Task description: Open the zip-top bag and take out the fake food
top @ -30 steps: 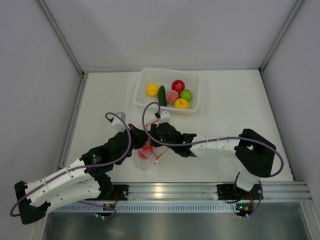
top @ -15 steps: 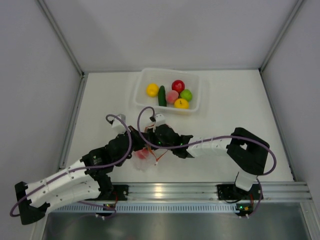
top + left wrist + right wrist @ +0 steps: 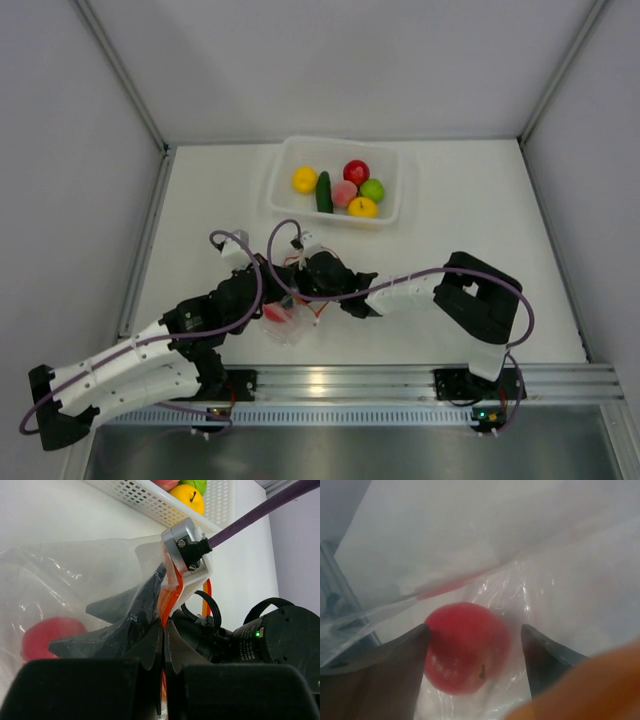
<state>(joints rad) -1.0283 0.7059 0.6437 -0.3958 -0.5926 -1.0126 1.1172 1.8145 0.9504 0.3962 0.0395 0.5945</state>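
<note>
While left gripper (image 3: 163, 627) clamps zip-top bag (image 3: 75, 575) rim, right gripper (image 3: 475, 632) sits inside, jaws spread astride red fruit (image 3: 462, 650), not gripping. Removal step; next: close on fruit, withdraw.

- I can read no text, label, brand, number or sign in any view, from above or from either of my wrists.
</note>
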